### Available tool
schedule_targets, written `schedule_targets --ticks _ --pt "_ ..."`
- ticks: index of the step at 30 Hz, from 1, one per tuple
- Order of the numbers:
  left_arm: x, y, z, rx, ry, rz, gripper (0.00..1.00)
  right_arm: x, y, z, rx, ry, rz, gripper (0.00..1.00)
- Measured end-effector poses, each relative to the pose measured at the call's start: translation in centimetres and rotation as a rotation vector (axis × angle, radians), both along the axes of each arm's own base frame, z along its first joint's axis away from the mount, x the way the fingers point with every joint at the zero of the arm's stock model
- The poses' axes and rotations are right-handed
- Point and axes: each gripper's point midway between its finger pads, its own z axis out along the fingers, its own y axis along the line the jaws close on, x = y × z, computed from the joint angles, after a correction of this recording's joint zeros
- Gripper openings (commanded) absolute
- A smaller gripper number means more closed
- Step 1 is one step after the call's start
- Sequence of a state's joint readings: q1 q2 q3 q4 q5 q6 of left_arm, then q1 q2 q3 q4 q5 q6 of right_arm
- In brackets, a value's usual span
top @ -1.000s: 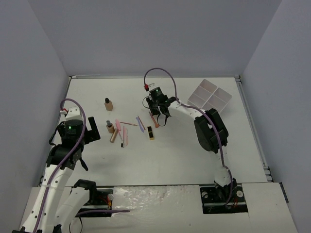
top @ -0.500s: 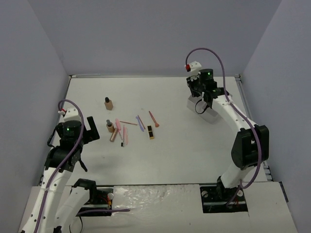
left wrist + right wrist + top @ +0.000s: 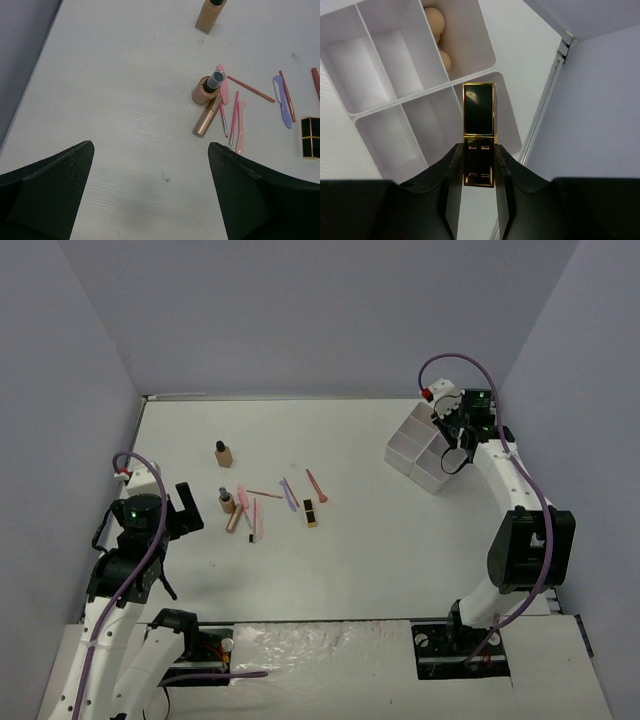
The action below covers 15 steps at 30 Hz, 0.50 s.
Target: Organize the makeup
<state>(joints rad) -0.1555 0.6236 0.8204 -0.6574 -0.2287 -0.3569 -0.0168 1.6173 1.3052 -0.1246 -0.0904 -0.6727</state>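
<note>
A robotics lab bench was suggested: the white table [image 3: 380, 540] was boxed in by bare grey panels [image 3: 300, 320] around it.

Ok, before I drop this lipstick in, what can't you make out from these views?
Right wrist view: the held lipstick is half buried in the right gripper; the sponges sit partly behind a wall of the tray, which is cut off at left.
Top view: the gripper covers the lipstick, so the compartment beneath is unclear.
Left wrist view: a second lipstick is cut by the right edge, a tan bottle by the top edge.
</note>
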Motion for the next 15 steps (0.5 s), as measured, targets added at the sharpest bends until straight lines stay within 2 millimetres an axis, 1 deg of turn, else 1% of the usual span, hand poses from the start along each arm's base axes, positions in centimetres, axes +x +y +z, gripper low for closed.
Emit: schedule_targets --ticks 4,7,11,15 --pt "-0.1 0.0 0.1 -0.001 -0.006 0.0 0.97 -0.1 -1.4 0.0 -0.04 0.003 -0.011 0.0" --pt "-0.1 0.0 0.1 -0.001 -0.007 0.0 0.97 -0.2 -2.2 -0.4 -0.061 0.013 -0.019 0.01" --pt "-0.1 0.0 0.1 -0.001 -0.006 0.0 0.97 -0.2 -2.5 -1.9 -0.073 0.046 -0.015 0.03" --pt "-0.2 0.1 0.1 0.001 -0.006 0.003 0.97 0.2 -2.5 -3.3 -0.084 0.071 -0.005 0.05"
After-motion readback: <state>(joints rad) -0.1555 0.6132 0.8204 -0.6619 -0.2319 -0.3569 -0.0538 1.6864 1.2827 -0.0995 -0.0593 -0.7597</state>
